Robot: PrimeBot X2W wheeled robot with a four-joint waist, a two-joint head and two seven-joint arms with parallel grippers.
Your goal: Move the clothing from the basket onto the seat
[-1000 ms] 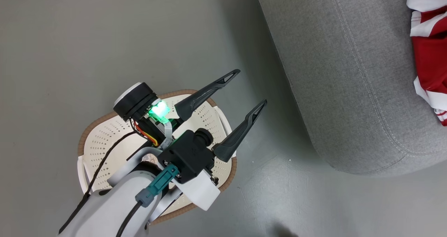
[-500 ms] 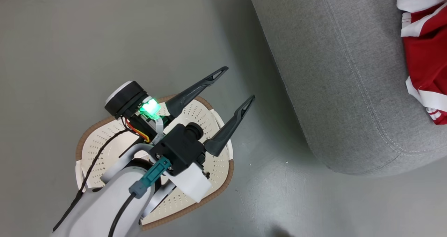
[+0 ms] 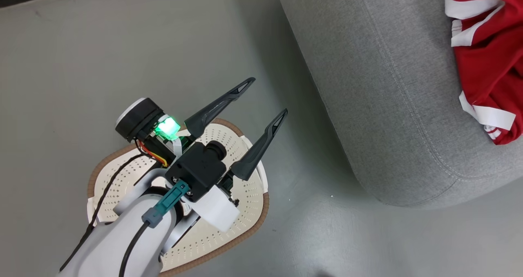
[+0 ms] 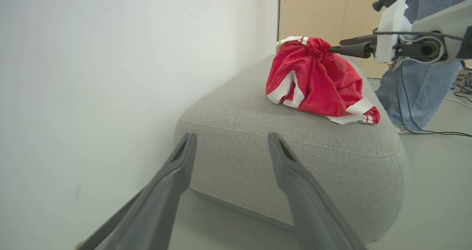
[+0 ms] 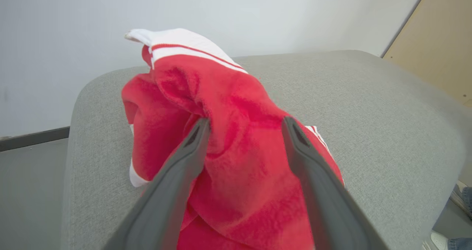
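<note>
Red clothing (image 3: 486, 64) lies on seat (image 3: 388, 85).

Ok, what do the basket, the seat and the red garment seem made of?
Basket: probably matte cream plastic, punched holes, brown woven-look rim. Seat: coarse grey woven upholstery, stitched seams. Red garment: soft fuzzy knit, perhaps fleece, white trim.

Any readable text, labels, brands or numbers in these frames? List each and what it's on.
None readable in any view.
The red garment has white stripes only, no lettering.
The basket has hole patterns and a mostly hidden label, not legible.
The sofa is plain fabric.
The green light on the left wrist has no legible marking.
</note>
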